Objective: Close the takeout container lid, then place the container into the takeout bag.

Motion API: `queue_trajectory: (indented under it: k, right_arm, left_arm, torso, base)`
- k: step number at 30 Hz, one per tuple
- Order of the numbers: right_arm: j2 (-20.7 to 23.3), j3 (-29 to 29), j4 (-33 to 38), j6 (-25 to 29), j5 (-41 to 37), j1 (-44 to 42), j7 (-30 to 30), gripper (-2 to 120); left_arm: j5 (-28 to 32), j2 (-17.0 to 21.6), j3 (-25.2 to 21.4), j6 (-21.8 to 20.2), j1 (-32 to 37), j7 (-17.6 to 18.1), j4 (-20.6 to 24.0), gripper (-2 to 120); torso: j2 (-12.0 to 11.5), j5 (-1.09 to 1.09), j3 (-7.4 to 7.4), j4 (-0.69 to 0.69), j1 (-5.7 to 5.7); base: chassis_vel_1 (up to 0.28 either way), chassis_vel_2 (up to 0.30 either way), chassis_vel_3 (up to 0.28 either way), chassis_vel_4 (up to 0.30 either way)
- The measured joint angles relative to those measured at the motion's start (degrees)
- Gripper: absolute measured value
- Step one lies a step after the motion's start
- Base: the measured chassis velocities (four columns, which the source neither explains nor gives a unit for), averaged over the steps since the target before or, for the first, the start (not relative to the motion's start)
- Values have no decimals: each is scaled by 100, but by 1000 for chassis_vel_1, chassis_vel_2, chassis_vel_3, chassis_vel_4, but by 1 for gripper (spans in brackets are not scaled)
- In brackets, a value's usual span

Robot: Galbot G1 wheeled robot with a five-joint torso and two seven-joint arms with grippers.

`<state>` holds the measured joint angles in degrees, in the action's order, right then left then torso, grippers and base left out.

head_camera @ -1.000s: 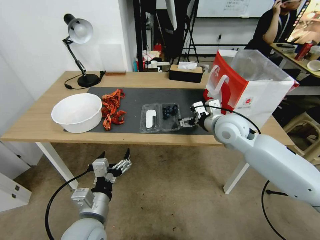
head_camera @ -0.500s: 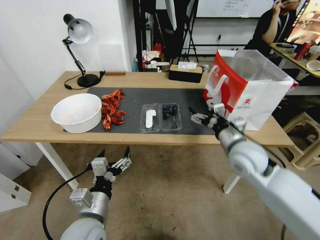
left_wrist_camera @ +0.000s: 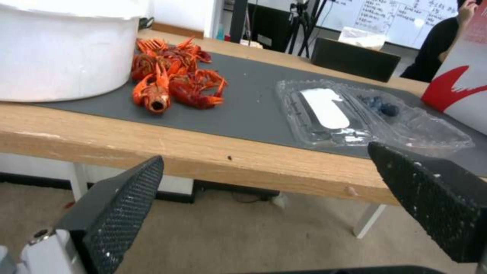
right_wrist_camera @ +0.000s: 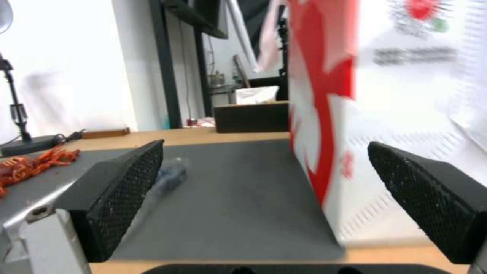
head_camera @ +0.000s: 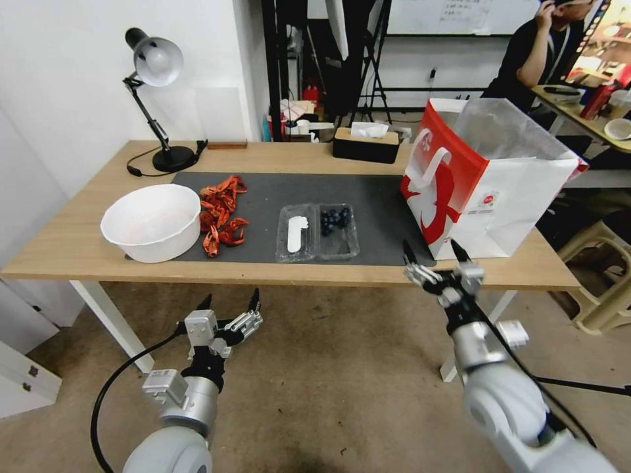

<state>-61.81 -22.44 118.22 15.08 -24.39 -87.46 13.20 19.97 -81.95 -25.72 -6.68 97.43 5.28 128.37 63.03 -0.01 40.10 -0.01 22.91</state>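
The container [head_camera: 338, 230] lies open on the dark mat [head_camera: 381, 197], its lid [head_camera: 297, 232] flat to the left. The bag [head_camera: 499, 197] stands at the right. The left gripper [head_camera: 228, 303] is held in front of the table's [head_camera: 79, 243] near edge and the right gripper at the front edge by the bag, fingers apart.

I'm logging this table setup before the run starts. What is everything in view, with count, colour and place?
takeout container: one, clear, blueberries inside, open on the mat's middle
lid: one, clear, white label, flat beside it
takeout bag: one, red-and-white, table's right end
bowl: one, white, left
crayfish: pile, red-orange, beside the bowl
mat: one, dark grey
lamp: one, black, back left
tissue box: one, black, back
left gripper: open, in front of table edge
right gripper: open, at table's front edge by the bag
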Motion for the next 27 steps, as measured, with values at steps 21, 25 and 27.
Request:
queue_trajectory:
  k: [21, 25, 27]
  right_arm:
    - [-909, -105, -261, 1100, 567, -1231, -366, 100]
    - [-886, -113, -255, 1067, 529, -1219, -366, 100]
    - [-876, -119, -255, 1052, 510, -1218, -366, 100]
  left_arm:
    - [5, 13, 33, -1, 65, -3, 41, 100]
    - [4, 14, 32, 3, 63, -5, 41, 100]
    - [5, 14, 34, 4, 56, -5, 39, 100]
  torso:
    - [-1, 1, 0, 2, 1]
    - [-1, 1, 0, 2, 1]
    - [-1, 1, 0, 2, 1]
  base:
    - [0, 0, 0, 0]
    - [0, 0, 0, 0]
    - [0, 0, 0, 0]
